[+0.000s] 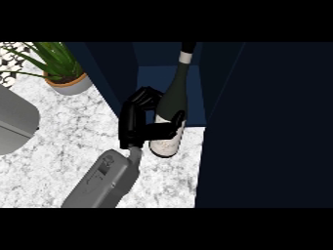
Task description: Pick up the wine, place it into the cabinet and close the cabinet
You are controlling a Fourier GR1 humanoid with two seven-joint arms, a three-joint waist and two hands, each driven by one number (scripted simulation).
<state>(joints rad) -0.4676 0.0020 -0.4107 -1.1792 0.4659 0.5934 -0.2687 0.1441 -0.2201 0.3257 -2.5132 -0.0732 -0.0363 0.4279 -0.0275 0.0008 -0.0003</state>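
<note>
Bench (53,146) of marble carries a potted plant (61,68) at left; my robot hand (143,122) curls round the wine bottle (170,110) at the dark cabinet (270,122) opening. I fear the bottle tips if its base catches the cabinet edge.

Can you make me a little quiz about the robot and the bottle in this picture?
1. True or false: the black left hand is curled round the dark green wine bottle with the white label.
2. What stands at the back left of the white marble counter? A) a red kettle B) a green leafy plant in a grey pot C) a stack of plates
3. Fill in: the bottle stands in front of the dark blue ____.

Key: 1 true; 2 B; 3 cabinet.
</note>
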